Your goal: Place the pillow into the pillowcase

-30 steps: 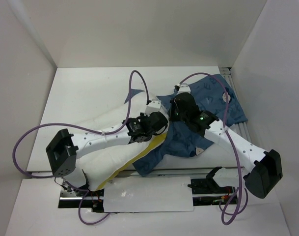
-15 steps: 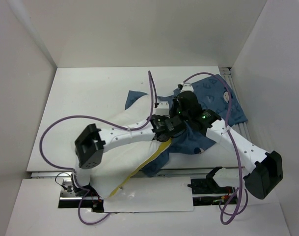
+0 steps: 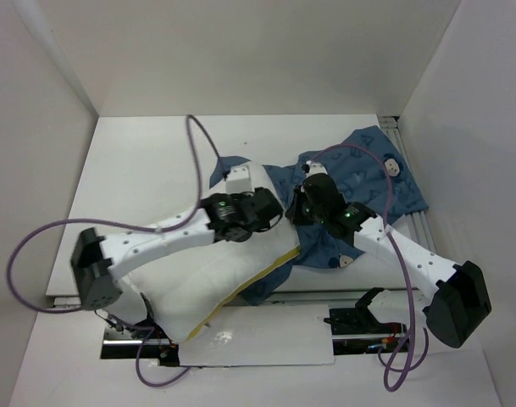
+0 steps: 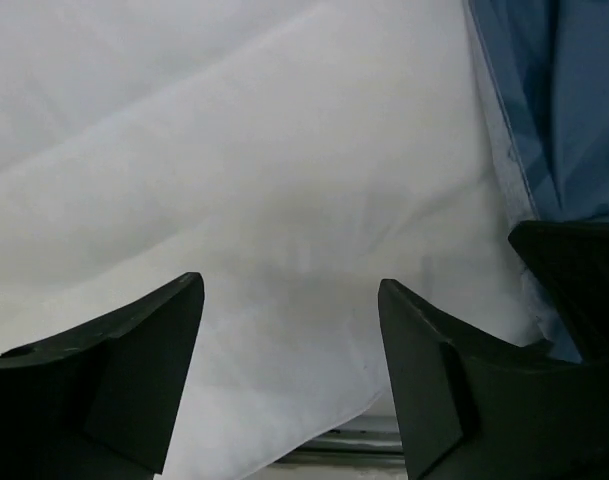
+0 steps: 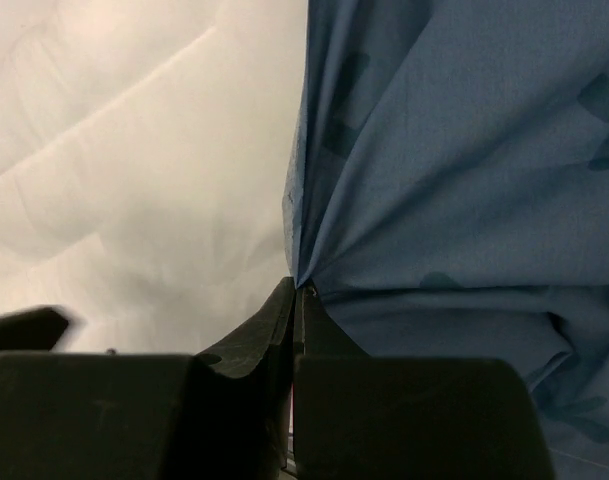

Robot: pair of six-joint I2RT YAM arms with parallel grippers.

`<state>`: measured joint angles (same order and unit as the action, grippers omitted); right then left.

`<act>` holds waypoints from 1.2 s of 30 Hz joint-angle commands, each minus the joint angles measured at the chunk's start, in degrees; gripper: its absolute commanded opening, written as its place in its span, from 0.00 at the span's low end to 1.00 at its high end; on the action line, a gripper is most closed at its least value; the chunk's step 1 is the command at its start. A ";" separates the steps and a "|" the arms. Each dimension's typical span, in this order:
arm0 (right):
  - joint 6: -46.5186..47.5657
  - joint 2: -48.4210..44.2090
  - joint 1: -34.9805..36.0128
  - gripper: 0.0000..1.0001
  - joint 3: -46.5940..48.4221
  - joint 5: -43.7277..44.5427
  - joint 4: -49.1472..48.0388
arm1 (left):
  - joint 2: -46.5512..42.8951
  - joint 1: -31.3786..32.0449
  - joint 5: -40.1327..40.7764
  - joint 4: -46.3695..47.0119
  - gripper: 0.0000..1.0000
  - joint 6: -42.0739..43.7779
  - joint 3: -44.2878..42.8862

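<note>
The pillow (image 3: pixel 198 280) is being rested at the near left of the table (image 3: pixel 139 161). Just past it, the left gripper (image 4: pixel 289 290) is being held wide open over the white cloth, and nothing is being gripped. Beside it, the edge of the pillowcase (image 5: pixel 464 180) is being pinched tight by the right gripper (image 5: pixel 296 290). The rest of the blue case is being spread out farther back on the right.

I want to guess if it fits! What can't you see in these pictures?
Top view: the pillowcase mouth, hidden under the left arm and right arm.
Top view: how far in the pillow is, covered by those arms.
Right wrist view: how much cloth the right claw pinches, hidden between its fingers.
</note>
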<state>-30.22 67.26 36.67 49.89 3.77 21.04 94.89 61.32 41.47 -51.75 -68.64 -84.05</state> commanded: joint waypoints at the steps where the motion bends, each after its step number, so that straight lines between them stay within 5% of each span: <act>1: 0.24 -1.60 0.07 0.00 -0.75 -2.28 -3.80 | -11.88 -4.34 -0.77 4.26 0.91 1.48 6.67; 3: 0.86 -2.22 0.07 0.00 -1.37 -2.28 -5.12 | -15.25 -7.43 -2.44 8.37 1.00 4.46 10.12; 9: 1.48 -2.84 0.07 0.00 -3.04 -2.28 -7.93 | -15.54 -20.62 -19.85 29.49 1.00 31.52 16.03; 17: 2.00 -1.79 0.07 0.00 -1.82 0.35 -8.56 | 10.44 -25.98 -23.80 28.63 1.00 42.79 -2.50; 22: 2.53 -1.79 0.07 0.00 -1.28 1.77 -8.56 | 18.92 -30.12 -36.71 29.93 1.00 44.12 -5.69; 23: 2.53 -1.79 0.07 0.00 -0.76 1.77 -8.56 | 19.71 -30.64 -38.03 30.91 0.97 44.12 -5.08; 25: 3.14 -1.79 0.07 0.00 -0.76 2.55 -8.56 | 20.85 -30.65 -42.25 32.75 0.56 45.08 -3.67; 27: 3.15 -1.26 0.07 0.00 0.38 2.56 -9.08 | 21.39 -30.65 -44.98 34.34 0.01 45.61 -2.26; 36: 0.25 3.22 0.60 0.00 2.23 3.96 -18.38 | 4.01 -25.47 -49.38 44.89 0.00 52.64 8.73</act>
<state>-28.53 70.13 36.60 49.32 7.20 11.70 105.32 32.47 -2.52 -9.89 -20.45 -77.03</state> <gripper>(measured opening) 0.008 0.039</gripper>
